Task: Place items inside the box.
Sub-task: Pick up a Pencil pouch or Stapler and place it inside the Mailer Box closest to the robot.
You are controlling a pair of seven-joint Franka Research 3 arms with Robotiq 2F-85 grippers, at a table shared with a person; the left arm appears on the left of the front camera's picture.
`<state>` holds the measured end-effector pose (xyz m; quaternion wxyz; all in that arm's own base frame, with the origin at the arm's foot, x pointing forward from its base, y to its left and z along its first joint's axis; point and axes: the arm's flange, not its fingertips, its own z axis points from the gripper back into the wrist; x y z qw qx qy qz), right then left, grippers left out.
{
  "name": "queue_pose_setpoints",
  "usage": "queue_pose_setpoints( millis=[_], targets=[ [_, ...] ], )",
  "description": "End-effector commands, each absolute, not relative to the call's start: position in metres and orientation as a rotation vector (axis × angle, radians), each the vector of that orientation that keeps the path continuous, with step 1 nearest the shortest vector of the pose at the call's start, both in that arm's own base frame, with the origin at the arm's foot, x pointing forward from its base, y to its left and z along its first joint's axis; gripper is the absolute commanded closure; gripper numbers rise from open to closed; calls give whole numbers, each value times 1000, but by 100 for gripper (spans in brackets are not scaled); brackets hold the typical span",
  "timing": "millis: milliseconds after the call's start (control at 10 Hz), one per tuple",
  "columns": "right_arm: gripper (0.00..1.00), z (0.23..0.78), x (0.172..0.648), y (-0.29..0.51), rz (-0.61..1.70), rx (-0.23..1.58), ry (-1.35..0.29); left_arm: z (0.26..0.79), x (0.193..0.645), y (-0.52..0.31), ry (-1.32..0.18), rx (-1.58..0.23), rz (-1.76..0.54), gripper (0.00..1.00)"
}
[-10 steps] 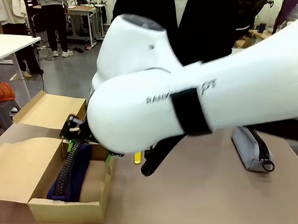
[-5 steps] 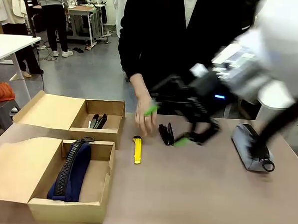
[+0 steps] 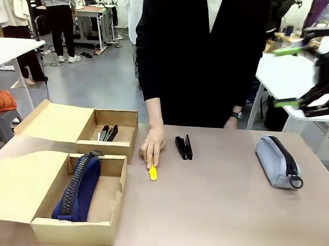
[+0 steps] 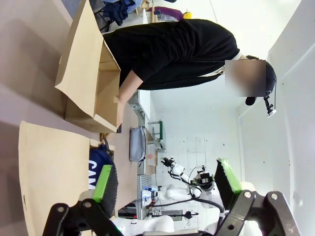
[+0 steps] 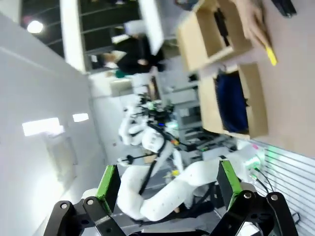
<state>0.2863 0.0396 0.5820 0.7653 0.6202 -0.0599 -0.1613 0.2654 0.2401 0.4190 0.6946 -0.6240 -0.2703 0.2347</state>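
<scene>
Pouch: the navy zip pouch [image 3: 77,187] lay in the near box [image 3: 119,182] at the table's left, just as a second before, when the right arm hung over it.
Hand: the person's hand [image 3: 153,146], half a second earlier lifted near the far edge, had come down fingers-first on the yellow utility knife [image 3: 152,173] and covered its far end.
Right arm: the right gripper [image 3: 302,75] had swung from over the near box, across the middle, up to the far right, well above the table [image 3: 215,214]. It was blurred, its fingers spread wide and holding nothing.
Left arm: the left gripper [image 4: 165,183], seen in its wrist view, had its fingers apart and was empty.
Far box: the far box [image 3: 128,121] stood behind the near one with the black clip-like tools [image 3: 107,132] inside.
Middle: a black tool [image 3: 183,147] lay on the table just right of the hand, apart from it.
Right side: a grey pouch [image 3: 277,161] lay zip-up on the table, below the raised gripper.
</scene>
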Motion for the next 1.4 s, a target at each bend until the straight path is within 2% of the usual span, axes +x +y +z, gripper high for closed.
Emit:
queue_pose_setpoints(
  millis=[0, 300, 500, 600, 1300],
  targets=[
    [0, 363, 152, -16, -339, 1367, -107, 419, 264, 238, -625, -1403, 509, 0],
    [0, 268, 122, -9, -385, 1336, -2, 419, 264, 238, -625, -1403, 509, 0],
    [0, 255, 114, 6, -432, 1278, -17, 419, 264, 238, -625, -1403, 509, 0],
    [0, 463, 293, -92, -409, 1351, 14, 419, 264, 238, -625, -1403, 509, 0],
    [0, 463, 293, -92, -409, 1351, 14, 419, 264, 238, -625, -1403, 509, 0]
  ],
)
